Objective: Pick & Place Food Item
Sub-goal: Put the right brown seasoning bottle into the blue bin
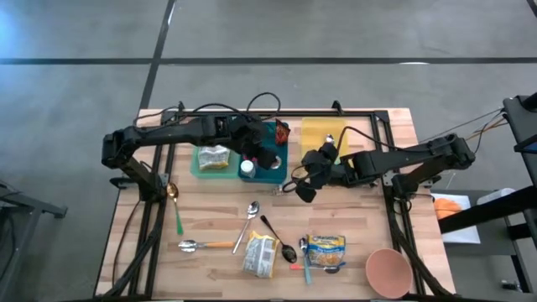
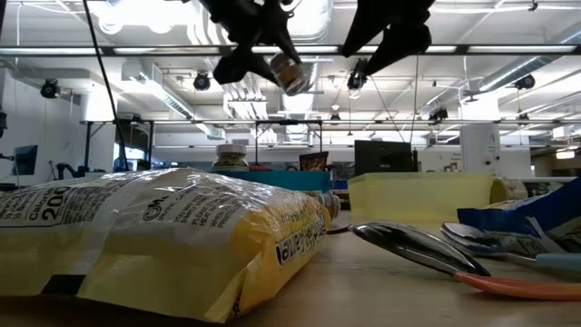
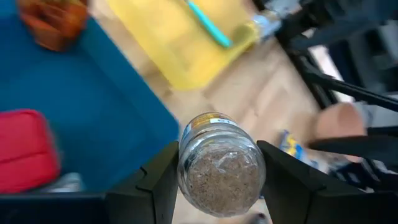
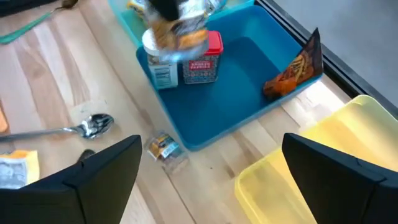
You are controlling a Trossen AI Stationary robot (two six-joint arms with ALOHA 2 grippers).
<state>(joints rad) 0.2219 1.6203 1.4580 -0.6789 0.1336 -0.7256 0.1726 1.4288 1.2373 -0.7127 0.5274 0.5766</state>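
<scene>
tabletop (image 1: pixel 352 268): wooden and crowded along its near half with a yellow snack bag (image 1: pixel 261 255), a blue-and-yellow packet (image 1: pixel 325 252), several spoons and a pink bowl (image 1: pixel 388 270); the far half carries the three bins.
blue bin (image 1: pixel 277 172): already holds a red tin (image 4: pixel 203 61), a white-capped bottle (image 4: pixel 160 71) and an orange wrapper (image 4: pixel 293 68); a bare patch of floor is left between the tin and the wrapper, so there is room to set one more item down.
yellow bin (image 1: pixel 323 134): just beside the blue bin, with a teal utensil lying in it; its near wall is an edge to clear if the load goes that way.
left pincer (image 3: pixel 217 180): held narrow on the spice jar, one finger on each side of the glass, up in the air above the near edge of the blue bin.
spice jar (image 3: pixel 219 165): the food item, lifted clear of the tabletop, lid end pointing away from the wrist; the pick looks done and the placing is what remains.
right pincer (image 4: pixel 211 180): fingers spread wide and holding nothing, hovering over the tabletop just off the near corner of the blue bin, close to the left arm's path.
small clear jar (image 4: pixel 163 148): lies on the wood beside the bin's near corner.
progress: roughly halfway by my reading, with the lowering and release still to do.
</scene>
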